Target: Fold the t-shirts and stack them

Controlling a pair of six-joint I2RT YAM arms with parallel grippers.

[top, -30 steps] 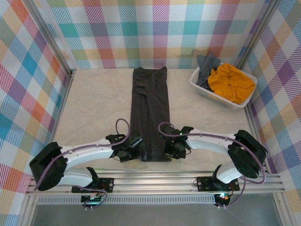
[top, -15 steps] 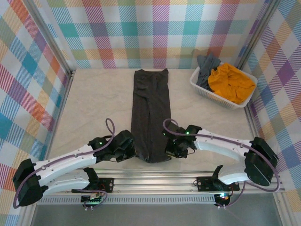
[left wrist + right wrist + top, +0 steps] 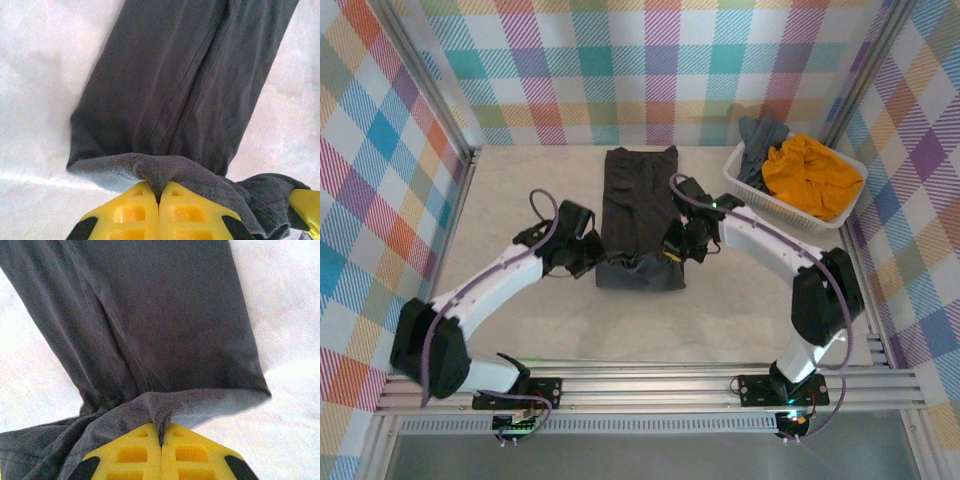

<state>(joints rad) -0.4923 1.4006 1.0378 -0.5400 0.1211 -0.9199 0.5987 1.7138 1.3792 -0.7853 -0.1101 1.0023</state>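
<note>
**Both pincers clamped on the charcoal shirt's hem**

Your left pincer has its yellow fingers pressed together on a ridge of the dark charcoal grey soft cloth t-shirt. Your right pincer is closed the same way on that shirt's hem at the opposite corner. Between the two pincers the cloth hangs in a loose doubled roll. Ahead of both sets of fingertips the shirt lies as a flat narrow strip on the pale marbled desk.

Watch the edges. The strip's left long edge runs straight away from the left pincer, and the right long edge runs straight away from the right pincer. Its far end stops close to the plaid-patterned back wall.

Outboard of the left pincer you have a broad stretch of bare desk, and there is more behind both pincers towards the arm bases.

Outboard of the right pincer room is tighter, because the white slatted plastic basket sits near with a small gap of desk between. It holds the mustard-orange cloth t-shirt and the slate grey cloth t-shirt, both crumpled.
</note>
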